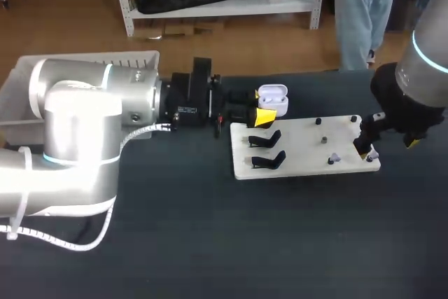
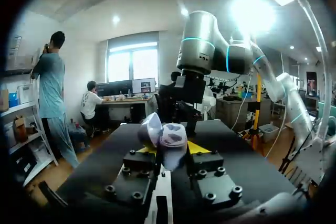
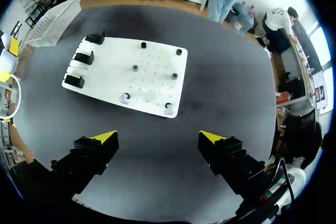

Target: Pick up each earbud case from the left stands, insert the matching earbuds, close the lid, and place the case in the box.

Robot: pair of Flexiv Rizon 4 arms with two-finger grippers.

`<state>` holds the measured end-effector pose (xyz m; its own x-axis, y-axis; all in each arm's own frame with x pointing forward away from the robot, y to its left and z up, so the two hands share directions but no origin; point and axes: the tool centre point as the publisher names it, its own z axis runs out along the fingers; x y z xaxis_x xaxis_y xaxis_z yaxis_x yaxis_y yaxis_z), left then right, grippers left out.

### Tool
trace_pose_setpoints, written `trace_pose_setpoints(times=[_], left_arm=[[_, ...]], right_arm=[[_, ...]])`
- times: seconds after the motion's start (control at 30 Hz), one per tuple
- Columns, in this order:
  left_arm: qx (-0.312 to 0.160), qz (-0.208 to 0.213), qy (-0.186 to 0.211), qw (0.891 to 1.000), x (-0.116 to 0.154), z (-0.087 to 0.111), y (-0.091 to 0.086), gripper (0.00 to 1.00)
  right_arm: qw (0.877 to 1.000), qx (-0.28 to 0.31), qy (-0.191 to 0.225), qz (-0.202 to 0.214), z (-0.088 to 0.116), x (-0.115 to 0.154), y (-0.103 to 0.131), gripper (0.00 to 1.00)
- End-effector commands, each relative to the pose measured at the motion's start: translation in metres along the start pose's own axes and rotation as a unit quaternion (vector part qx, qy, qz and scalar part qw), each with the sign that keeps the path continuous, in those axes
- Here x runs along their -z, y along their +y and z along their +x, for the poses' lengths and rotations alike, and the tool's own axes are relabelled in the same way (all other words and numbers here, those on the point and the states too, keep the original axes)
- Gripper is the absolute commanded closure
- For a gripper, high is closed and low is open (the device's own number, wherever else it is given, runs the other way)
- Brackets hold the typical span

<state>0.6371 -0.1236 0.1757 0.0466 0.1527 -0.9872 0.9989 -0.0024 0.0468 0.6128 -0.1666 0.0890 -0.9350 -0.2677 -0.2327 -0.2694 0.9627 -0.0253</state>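
The white board (image 1: 308, 146) lies on the dark table, with black stands (image 3: 84, 56) along its left end and two pale earbuds (image 3: 125, 98) near its front edge, towards the right. The left gripper (image 1: 260, 106) is just off the board's back-left corner, its fingers closed from two sides on the earbud case (image 1: 273, 96) – white, lid hinged open, held clear of the board. In the left wrist view the case (image 2: 165, 136) sits between the yellow tips. The right gripper (image 3: 157, 137) hangs above the table just off the board's right end, jaws spread wide and holding nothing. The white box (image 1: 84, 57) stands well to the left of the board, beyond the left arm.
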Motion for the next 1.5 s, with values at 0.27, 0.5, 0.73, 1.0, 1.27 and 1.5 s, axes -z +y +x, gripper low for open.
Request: trace_pose_setpoints(times=[0.27,0.5,0.73,1.0,1.27,1.5], left_arm=[[-0.002,-0.003,-0.004,1.0,0.0,0.001,-0.001,1.0],[-0.002,-0.003,-0.004,1.0,0.0,0.001,-0.001,1.0],[-0.002,-0.003,-0.004,1.0,0.0,0.001,-0.001,1.0],[-0.002,-0.003,-0.004,1.0,0.0,0.001,-0.001,1.0],[-0.002,-0.003,-0.004,1.0,0.0,0.001,-0.001,1.0],[-0.002,-0.003,-0.004,1.0,0.0,0.001,-0.001,1.0]], right_arm=[[0.999,0.026,0.038,0.0,-0.001,-0.04,0.0,0.0],[0.999,0.026,0.044,0.008,-0.006,-0.05,-0.012,0.04],[0.999,0.022,0.041,0.011,-0.013,-0.061,-0.015,0.5],[0.999,0.012,0.034,0.026,-0.016,-0.067,-0.018,0.51],[0.999,-0.002,0.035,0.024,-0.017,-0.071,-0.018,0.52],[0.999,-0.009,0.034,0.025,-0.017,-0.073,-0.017,0.54]])
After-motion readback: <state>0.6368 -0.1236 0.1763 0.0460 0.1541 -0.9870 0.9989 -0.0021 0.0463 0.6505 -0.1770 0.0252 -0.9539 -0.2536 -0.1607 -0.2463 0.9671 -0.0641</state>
